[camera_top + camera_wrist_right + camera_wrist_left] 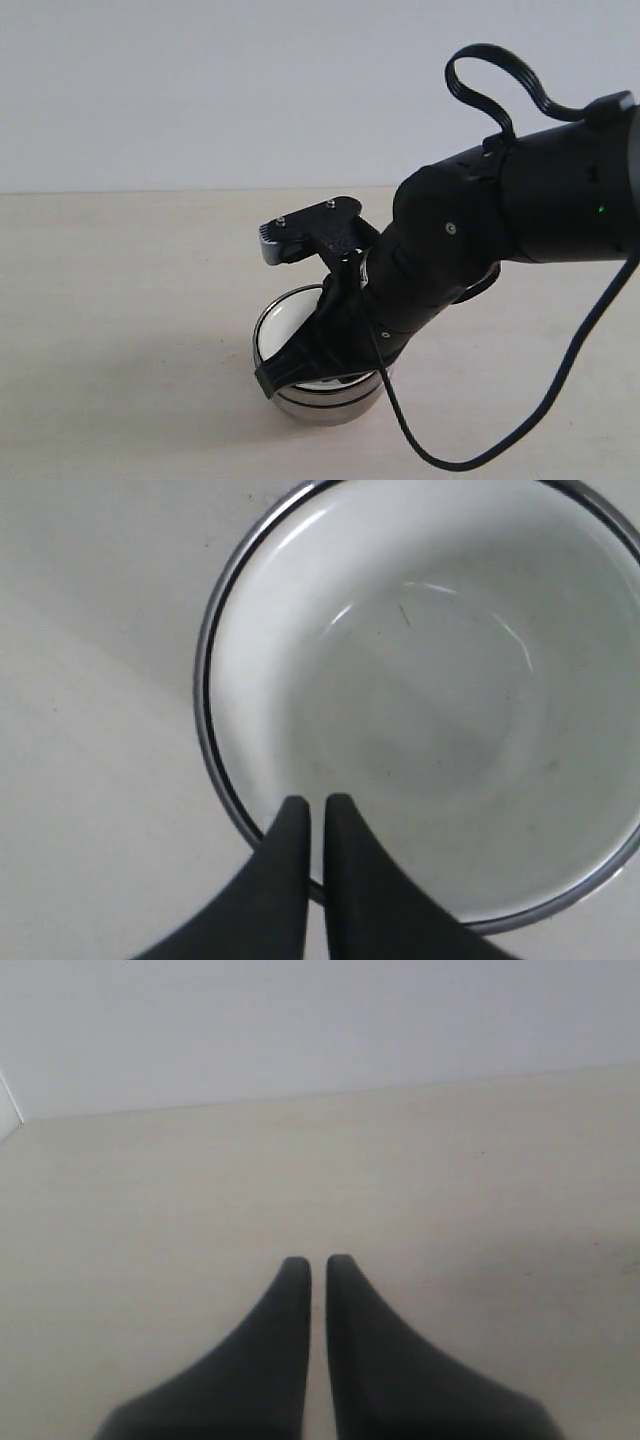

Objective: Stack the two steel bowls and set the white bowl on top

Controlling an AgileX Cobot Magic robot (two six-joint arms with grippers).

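Observation:
The two steel bowls (322,405) sit nested as one stack on the pale table, with a seam showing between their rims. The white bowl (283,322) rests inside the top one; its glossy inside (430,700) fills the right wrist view, ringed by a steel rim (206,710). My right gripper (272,377) hangs over the stack's near edge, shut, its tips (317,802) just above the rim with nothing between them. My left gripper (317,1260) is shut over bare table and does not show in the exterior view.
The right arm (520,200) and its black cable (560,370) reach in from the right and hide the stack's right side. The table (120,300) ends at a plain pale wall (200,90) behind.

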